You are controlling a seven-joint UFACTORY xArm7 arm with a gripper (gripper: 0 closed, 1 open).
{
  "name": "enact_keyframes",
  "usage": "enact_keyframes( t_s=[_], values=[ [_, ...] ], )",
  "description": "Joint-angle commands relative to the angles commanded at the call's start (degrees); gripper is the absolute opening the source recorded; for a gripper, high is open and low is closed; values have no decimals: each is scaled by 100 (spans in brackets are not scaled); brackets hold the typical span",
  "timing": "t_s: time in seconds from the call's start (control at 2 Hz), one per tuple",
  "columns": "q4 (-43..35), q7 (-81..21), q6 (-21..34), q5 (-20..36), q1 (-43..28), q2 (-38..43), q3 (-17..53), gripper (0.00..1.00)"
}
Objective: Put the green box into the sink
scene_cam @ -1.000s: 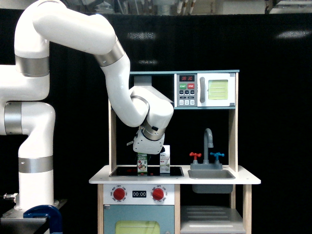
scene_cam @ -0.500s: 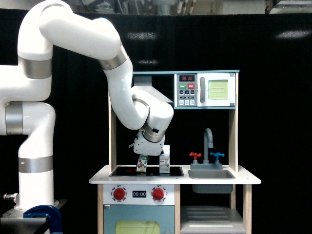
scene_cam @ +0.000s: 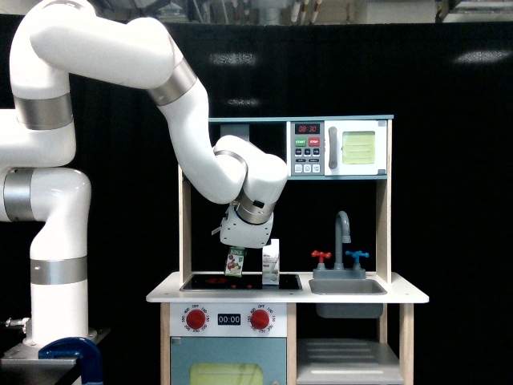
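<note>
Jaws grip the green box (scene_cam: 234,262) (slightly tilted) clear above the stovetop (scene_cam: 240,281), beside the white carton (scene_cam: 272,262).

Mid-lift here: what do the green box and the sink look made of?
The green box looks like printed paperboard, a matte carton: flat panels, label print. It could be a painted toy block; too small to tell. The sink looks like grey moulded plastic with a dull finish, set in a pale countertop that looks like painted wood.
</note>
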State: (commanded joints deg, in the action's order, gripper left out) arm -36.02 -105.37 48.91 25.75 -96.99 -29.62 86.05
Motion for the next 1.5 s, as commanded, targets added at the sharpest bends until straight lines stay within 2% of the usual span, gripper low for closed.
enact_keyframes(
  t_s=[0.5, 1.0, 1.5],
  values=[
    [-1548, 278, 856, -1139, -1125, -663, 1707, 0],
    [-2993, 1176, 786, -1982, -2800, -1744, 2503, 0],
    [-5679, 2040, 1466, -3200, -4594, -3388, 2936, 0]
  ],
)
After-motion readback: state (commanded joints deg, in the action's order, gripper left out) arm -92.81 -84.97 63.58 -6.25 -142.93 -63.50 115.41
